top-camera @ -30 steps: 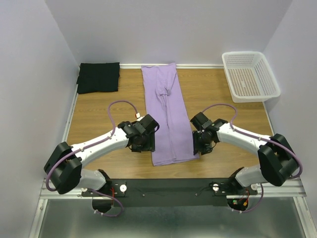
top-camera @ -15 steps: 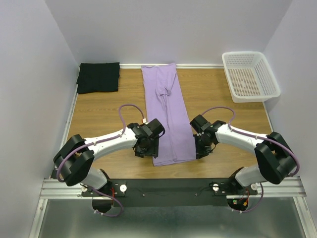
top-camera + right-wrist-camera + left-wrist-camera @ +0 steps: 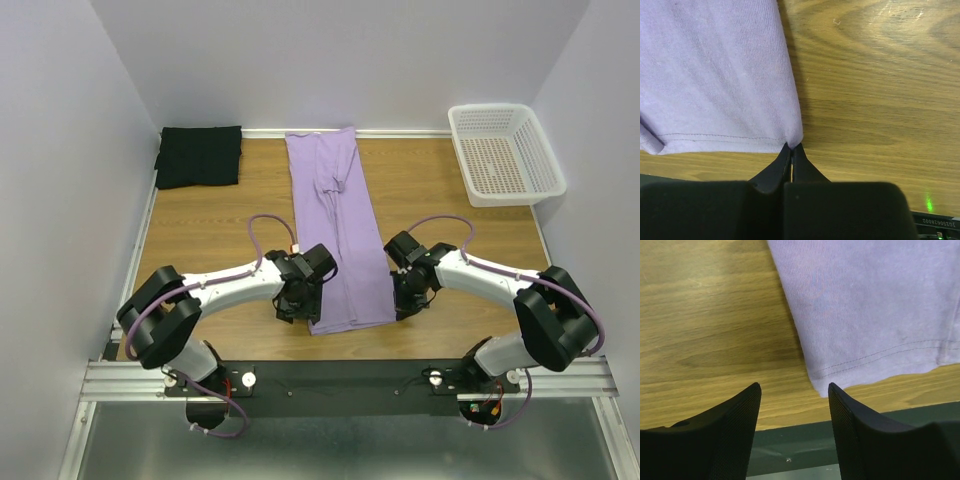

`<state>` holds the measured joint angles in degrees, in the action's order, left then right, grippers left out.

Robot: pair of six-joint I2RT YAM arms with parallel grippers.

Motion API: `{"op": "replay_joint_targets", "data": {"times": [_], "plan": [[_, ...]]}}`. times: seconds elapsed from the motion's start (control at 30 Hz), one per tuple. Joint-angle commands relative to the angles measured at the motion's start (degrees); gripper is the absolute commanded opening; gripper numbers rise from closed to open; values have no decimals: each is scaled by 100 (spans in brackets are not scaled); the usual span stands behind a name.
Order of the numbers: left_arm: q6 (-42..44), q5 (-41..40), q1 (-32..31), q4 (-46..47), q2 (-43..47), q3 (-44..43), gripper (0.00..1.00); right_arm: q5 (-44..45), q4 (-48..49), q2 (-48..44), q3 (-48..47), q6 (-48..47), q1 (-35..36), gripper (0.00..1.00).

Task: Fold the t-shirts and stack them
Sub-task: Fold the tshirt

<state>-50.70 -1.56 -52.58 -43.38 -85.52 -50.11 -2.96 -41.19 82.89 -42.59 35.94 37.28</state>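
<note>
The right gripper [image 3: 791, 147] had its jaws pressed together on the near right corner of the purple shirt [image 3: 335, 225], while the left gripper [image 3: 795, 386] hung with its jaws apart and empty, the hem's near left corner lying just ahead of them and between the two tips. The purple shirt lay as a long narrow strip, running from between the two grippers away to the far wall, which suggested its sides had already been folded in and only the crosswise folds were left. The black shirt [image 3: 199, 156] sat as a neat folded square far ahead and to the left of the left gripper, apparently finished. By that reckoning the job looked roughly half done: the strip had to be doubled over, then one shirt set on the other. A basket [image 3: 490, 108] stood far ahead and to the right of the right gripper, apart from both shirts. The work took place on a wood-grain table [image 3: 220, 230] enclosed by plain pale walls [image 3: 340, 60] on three sides, with a metal rail [image 3: 350, 378] behind the grippers.
</note>
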Motion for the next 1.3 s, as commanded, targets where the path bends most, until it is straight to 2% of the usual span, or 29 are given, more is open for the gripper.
{"op": "replay_joint_targets", "data": {"times": [0.0, 0.53, 0.63, 0.67, 0.73, 0.77, 0.87, 1.07, 1.27], "plan": [[-124, 130, -112, -13, -193, -69, 62, 68, 58, 122, 40, -105, -19, 1], [-125, 121, -253, -48, -853, -351, 57, -29, 234, 148, 137, -167, -19, 1], [-125, 130, -271, -48, -906, -316, 48, -64, 225, 104, 163, -167, -19, 1], [-133, 130, -271, -48, -888, -315, 39, -64, 225, 70, 181, -158, -10, 0], [-151, 130, -271, -48, -844, -289, 26, -47, 217, 34, 189, -149, -19, 1], [-160, 121, -279, -48, -809, -272, 15, -47, 217, 25, 189, -149, -19, 0], [-169, 130, -271, -13, -756, -201, 0, -73, 217, -1, 190, -123, -19, 1], [-81, 121, -279, -48, -616, -166, 0, -143, 173, -80, 128, -193, -19, 1], [-2, 419, -279, -355, 191, 272, 0, -477, -379, -510, 181, -272, -19, 0]]}}
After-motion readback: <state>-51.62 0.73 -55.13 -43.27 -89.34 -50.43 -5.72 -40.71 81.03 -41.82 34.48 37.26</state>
